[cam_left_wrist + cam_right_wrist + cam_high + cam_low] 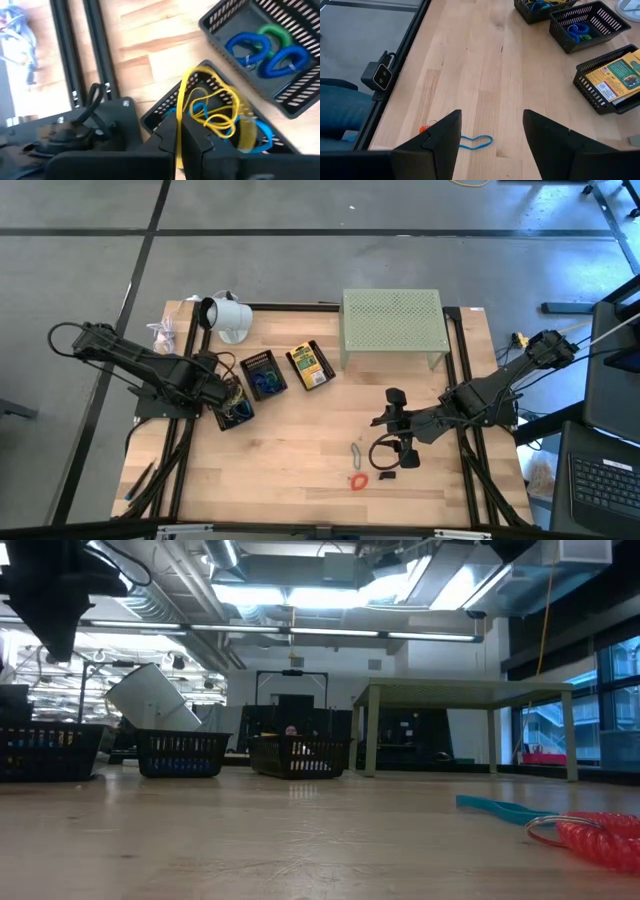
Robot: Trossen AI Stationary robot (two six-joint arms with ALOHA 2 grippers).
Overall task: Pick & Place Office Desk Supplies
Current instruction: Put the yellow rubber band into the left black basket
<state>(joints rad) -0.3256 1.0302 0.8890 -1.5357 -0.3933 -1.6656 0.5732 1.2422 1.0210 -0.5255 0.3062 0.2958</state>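
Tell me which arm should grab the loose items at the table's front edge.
Right. The right gripper hovers with open jaws just behind the red coil and metal clip; the left gripper sits shut over a black basket far across.

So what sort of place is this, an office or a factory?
Probably a robotics lab in an industrial-style hall rather than an office. A wooden table stands on bare concrete floor, exposed ducts and strip lights run overhead, and two robot arms work among small black baskets of supplies.
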